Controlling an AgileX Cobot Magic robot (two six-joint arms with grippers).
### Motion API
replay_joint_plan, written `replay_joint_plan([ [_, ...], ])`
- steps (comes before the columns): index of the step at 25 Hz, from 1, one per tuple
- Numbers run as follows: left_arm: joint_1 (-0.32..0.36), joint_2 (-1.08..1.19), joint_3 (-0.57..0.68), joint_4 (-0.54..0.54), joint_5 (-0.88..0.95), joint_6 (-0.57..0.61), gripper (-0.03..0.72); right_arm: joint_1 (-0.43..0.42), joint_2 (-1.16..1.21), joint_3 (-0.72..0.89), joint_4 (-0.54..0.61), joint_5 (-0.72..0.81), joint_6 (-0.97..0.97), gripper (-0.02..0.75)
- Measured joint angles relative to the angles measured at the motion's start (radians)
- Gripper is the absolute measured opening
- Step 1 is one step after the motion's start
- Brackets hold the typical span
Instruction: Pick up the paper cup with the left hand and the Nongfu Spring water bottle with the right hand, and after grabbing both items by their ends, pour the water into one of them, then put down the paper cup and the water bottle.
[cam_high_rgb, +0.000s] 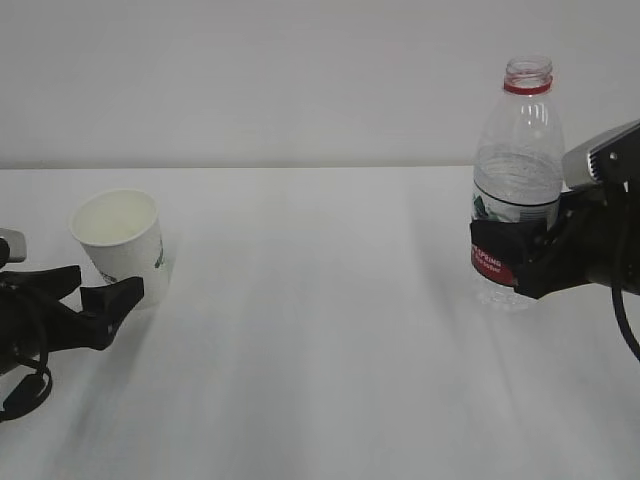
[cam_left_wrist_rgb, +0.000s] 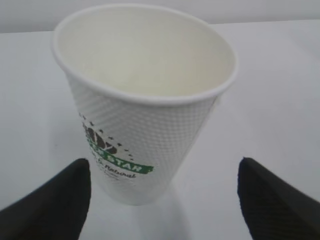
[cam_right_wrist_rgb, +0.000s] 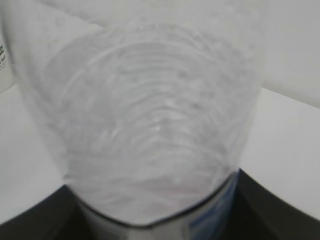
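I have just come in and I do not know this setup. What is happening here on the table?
A two-armed robot is working with a paper cup and a Nongfu Spring water bottle on a white table. The right hand is closed on the labelled part of the capless bottle, which is upright. The left hand is open, its fingers just short of the cup. The cup stands slightly tilted.

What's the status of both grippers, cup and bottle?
Left gripper open, jaws just short of cup, no contact seen. Right gripper shut on bottle, upright, uncapped. Nothing in the way.
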Motion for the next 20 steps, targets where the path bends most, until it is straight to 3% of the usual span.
replay_joint_plan([
  [20, 0.000, 0.073, -0.046, -0.038, -0.002, 0.000, 0.692, 0.000, 0.000, 0.000, 0.000, 0.002, 0.000, 0.462],
])
